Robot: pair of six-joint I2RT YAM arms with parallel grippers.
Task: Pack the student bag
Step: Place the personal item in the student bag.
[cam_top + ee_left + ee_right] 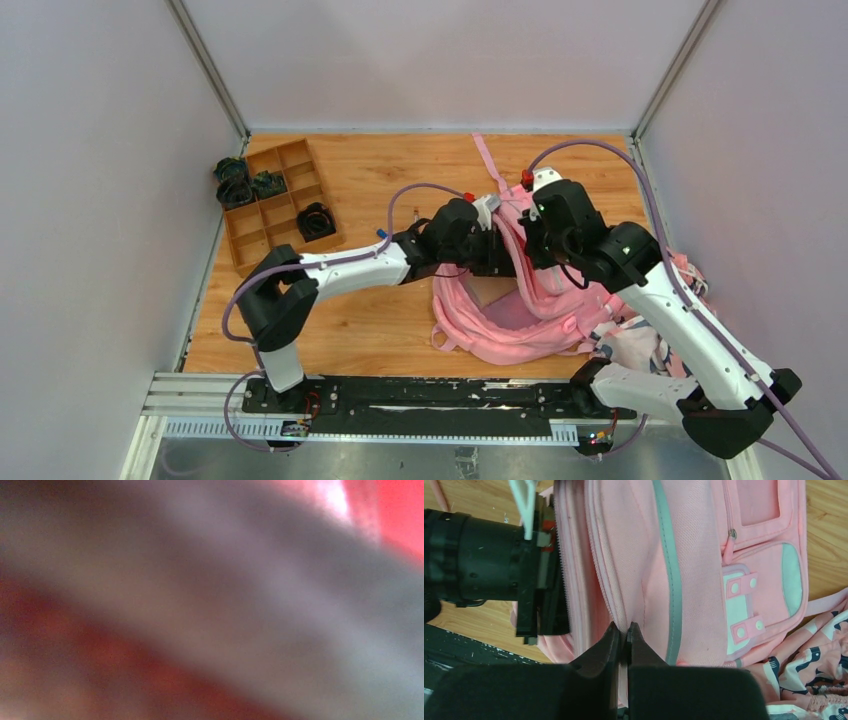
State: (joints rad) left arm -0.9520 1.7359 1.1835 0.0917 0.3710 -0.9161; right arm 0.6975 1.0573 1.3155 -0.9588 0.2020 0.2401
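The student bag [520,320], a large pink backpack, lies right of the table's middle with its upper part lifted between the two arms. Its grey strip, front pockets and white-and-grey patch fill the right wrist view [704,555]. My right gripper [626,630] is shut on a fold of pink fabric by the zipper; from above it sits at the bag's top [530,240]. My left gripper [497,245] presses against the bag's opened zipper edge [549,580] and reaches into the open bag. The left wrist view is a grey and red blur, and its fingers cannot be made out.
A wooden compartment tray [262,215] with dark round items [316,220] stands at the back left. A pink-white-navy patterned cloth [640,345] is bunched to the right of the bag [819,655]. A pink strap [487,160] trails toward the back wall. Enclosure walls stand on both sides.
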